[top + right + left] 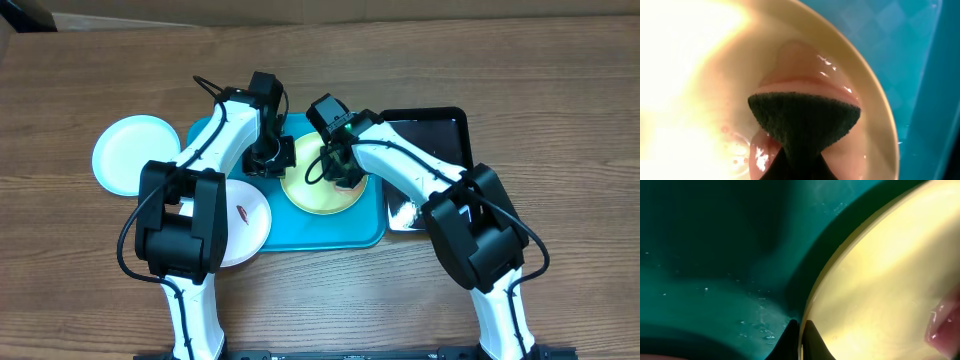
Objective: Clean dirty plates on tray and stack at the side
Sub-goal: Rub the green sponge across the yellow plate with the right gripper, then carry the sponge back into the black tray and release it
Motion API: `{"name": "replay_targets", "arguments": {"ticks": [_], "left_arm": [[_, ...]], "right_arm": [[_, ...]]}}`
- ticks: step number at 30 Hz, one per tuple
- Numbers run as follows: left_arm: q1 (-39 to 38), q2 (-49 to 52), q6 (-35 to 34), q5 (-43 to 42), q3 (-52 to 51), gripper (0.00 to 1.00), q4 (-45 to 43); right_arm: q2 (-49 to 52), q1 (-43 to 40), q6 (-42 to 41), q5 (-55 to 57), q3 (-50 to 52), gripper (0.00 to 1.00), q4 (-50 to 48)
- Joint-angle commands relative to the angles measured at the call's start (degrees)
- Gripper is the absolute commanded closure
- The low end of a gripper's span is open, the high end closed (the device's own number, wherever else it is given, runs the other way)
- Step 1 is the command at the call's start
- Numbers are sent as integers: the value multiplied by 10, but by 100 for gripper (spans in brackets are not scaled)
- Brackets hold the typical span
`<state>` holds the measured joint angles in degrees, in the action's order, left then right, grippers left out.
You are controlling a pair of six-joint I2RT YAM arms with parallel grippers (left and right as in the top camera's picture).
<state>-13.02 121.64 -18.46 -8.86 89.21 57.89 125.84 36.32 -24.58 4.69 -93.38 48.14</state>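
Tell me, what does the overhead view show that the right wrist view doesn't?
Only overhead: the left arm and right arm, the smeared white plate, the mint plate on the table, and the black tray. Only right wrist: a sponge's dark green top and wet pink underside. Both: the yellow plate in the blue tray.

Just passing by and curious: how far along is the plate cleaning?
One pale plate sits off the tray, looking clean. The left gripper pinches the yellow-green plate while the right gripper rubs a green and pink sponge over its surface. The white plate is smeared; nothing is stacked.
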Motion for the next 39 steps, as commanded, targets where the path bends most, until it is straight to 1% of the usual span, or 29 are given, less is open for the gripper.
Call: {"name": "replay_targets", "arguments": {"ticks": [1,4,7,9,11,13,17,21,25,29,31,32,33,35,37,39], "left_arm": [[-2,-2,-4,-1,9,96,-1],[-2,-2,-4,-1,9,96,-1],[-2,-2,-4,-1,9,96,-1],[-2,-2,-4,-1,9,96,-1],[-2,-2,-4,-1,9,96,-1],[-2,-2,-4,-1,9,96,-1],[-2,-2,-4,-1,9,96,-1],[-2,-2,-4,-1,9,96,-1],[-2,-2,-4,-1,9,96,-1],[-2,-2,-4,-1,9,96,-1],[-2,-2,-4,-1,9,96,-1],[-2,-2,-4,-1,9,96,-2],[-2,-2,-4,-1,9,96,-2],[-2,-2,-4,-1,9,96,-2],[-2,-2,-4,-1,9,96,-2],[-2,-2,-4,-1,9,96,-2]], "right_arm": [[22,30,-12,-142,53,96,-36],[22,32,-12,-211,69,96,-67],[21,24,-5,-279,60,96,-80],[18,9,-4,-310,44,96,-77],[8,-13,22,-354,26,96,-76],[-9,-40,31,-384,9,96,-70],[-54,-97,32,-404,-10,96,-44],[-114,-159,75,-400,-10,96,16],[-146,-199,108,-343,-10,96,92],[-149,-228,120,-249,-8,96,164],[-149,-231,129,-190,2,96,177],[-149,-231,129,-160,7,96,179],[-149,-231,128,-106,23,96,174],[-149,-231,128,-62,41,96,158],[-148,-231,128,-32,62,96,134],[-148,-231,128,-27,92,96,93]]}}
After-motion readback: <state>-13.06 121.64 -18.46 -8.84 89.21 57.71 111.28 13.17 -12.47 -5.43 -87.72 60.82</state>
